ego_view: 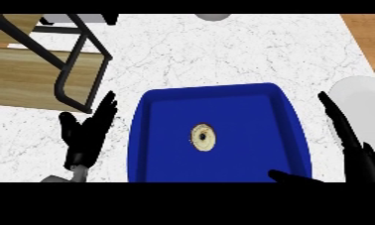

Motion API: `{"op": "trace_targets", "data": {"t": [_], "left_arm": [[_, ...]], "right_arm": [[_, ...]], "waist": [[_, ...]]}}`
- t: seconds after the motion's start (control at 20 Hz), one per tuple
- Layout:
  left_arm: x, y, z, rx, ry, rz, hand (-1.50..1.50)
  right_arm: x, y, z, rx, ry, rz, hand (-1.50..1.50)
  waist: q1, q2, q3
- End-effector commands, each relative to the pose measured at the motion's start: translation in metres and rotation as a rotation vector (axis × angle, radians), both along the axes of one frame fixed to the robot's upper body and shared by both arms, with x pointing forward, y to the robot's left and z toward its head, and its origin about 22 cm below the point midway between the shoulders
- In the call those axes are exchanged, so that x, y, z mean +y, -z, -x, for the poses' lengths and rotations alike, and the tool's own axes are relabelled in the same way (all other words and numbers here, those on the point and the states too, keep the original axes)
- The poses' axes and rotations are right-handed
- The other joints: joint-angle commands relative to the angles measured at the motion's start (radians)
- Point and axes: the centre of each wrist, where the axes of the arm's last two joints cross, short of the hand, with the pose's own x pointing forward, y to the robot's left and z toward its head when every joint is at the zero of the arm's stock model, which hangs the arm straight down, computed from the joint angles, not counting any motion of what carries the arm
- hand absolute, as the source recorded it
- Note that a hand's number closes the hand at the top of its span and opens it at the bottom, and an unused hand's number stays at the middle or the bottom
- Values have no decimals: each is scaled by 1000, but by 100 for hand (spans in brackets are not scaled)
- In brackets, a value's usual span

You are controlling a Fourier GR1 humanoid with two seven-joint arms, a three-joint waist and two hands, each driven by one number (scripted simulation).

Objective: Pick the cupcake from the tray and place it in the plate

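A small cupcake [204,137] with a pale yellow top stands near the middle of the blue tray [162,115]. At the right edge, part of a white plate [356,96] shows. My right hand [355,149] is open at the tray's right side, fingers pointing up along the rim and thumb [293,177] reaching over the tray's lower right corner. It does not touch the cupcake. My left hand [86,132] rests open on the counter to the left of the tray, fingers up.
A wooden shelf with a black metal frame [70,68] stands on the counter, at the left. A white round object [212,16] sits at the far edge of the marble counter [219,50]. Wood floor shows top right.
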Motion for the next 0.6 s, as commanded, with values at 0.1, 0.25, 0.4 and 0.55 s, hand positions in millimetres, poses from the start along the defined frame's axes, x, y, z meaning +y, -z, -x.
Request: {"op": "trace_targets", "data": {"t": [0.1, 0.25, 0.4, 0.55], "left_arm": [[-11, 7, -7, 42, 24, -1, 0], [6, 10, 6, 51, 21, 11, 0], [10, 10, -3, 50, 8, 0, 0], [1, 3, 9, 43, 23, 17, 0]], "right_arm": [[38, -35, 2, 174, -20, 131, -150], [72, -27, -21, 237, -37, 167, -150], [105, -26, -22, 264, -40, 176, -150], [118, -28, -33, 279, -21, 185, -150]], "waist": [[8, 6, -4], [27, 7, -2], [11, 5, -1], [10, 3, 0]]}}
